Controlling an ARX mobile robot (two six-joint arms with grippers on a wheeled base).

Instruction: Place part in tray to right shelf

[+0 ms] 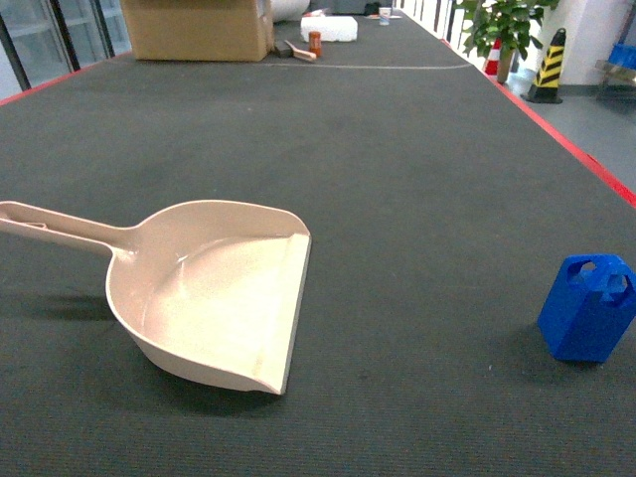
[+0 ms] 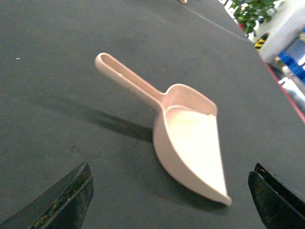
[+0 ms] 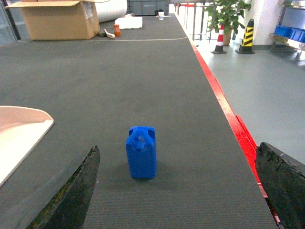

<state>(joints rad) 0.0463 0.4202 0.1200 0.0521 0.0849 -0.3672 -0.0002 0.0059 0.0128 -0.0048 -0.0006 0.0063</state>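
Observation:
The beige dustpan-shaped tray lies empty on the dark mat at the left, handle pointing left and lip facing right. The blue part stands upright on the mat at the far right, well apart from the tray. Neither gripper shows in the head view. My left gripper hovers open over the mat just short of the tray. In front of the part my right gripper is open and holds nothing. The tray's lip shows at that view's left. I cannot tell whether the right shelf is in view.
The mat's red right edge drops to the grey floor. At the far end sit a cardboard box, a white foam block and a small orange bottle. A plant, a striped cone and a rack with blue crates stand beyond.

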